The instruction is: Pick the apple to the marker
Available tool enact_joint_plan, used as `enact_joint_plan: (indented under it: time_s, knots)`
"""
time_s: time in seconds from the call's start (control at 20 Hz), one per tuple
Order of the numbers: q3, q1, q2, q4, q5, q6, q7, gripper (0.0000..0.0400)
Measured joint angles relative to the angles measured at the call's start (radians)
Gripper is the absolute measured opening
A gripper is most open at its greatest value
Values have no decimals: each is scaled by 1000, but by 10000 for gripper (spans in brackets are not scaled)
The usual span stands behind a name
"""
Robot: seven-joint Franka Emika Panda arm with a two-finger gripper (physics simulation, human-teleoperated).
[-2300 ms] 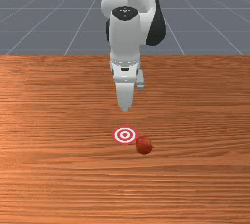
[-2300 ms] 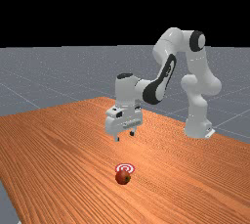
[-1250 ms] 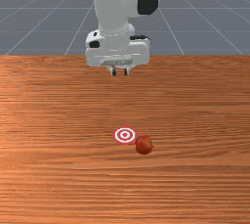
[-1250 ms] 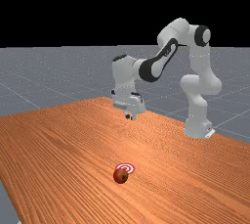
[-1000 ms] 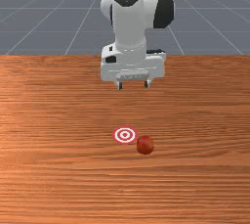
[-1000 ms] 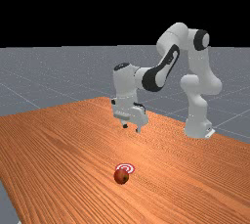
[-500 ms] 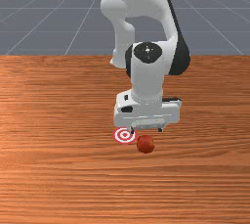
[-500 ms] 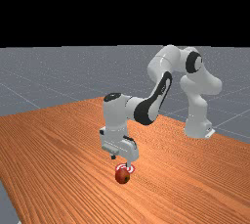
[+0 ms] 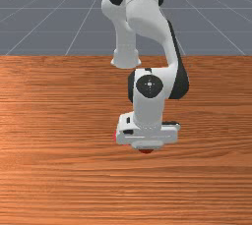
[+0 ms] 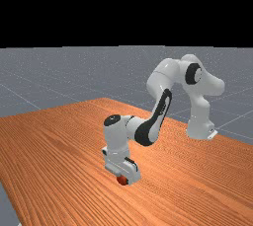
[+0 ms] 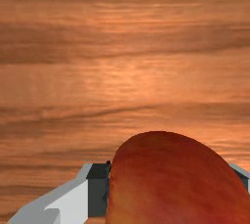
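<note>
We see 1 rounded apple (image 11: 171, 184), red mottled with orange, partly hidden. To the front view's left, we spot the marker's (image 9: 115, 136) red edge.

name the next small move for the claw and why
I'd gently squeeze the claw to make sure of its grip before any lift. It is down at the apple, which peeks out from beneath it in the far view. The marker's red edge shows toward the front view's left, so a short carry that way seems likely to follow.
</note>
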Motion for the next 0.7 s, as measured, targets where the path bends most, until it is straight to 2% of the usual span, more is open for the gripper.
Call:
enact_joint_plan:
  time_s: [0.25, 0.45, 0.7]
  knots:
    - [-28, -7, -159, -172, -7, 5, 3, 293]
    - [-48, -17, -175, -227, -15, 16, 5, 293]
    - [-58, -28, -159, -278, -9, 125, 4, 293]
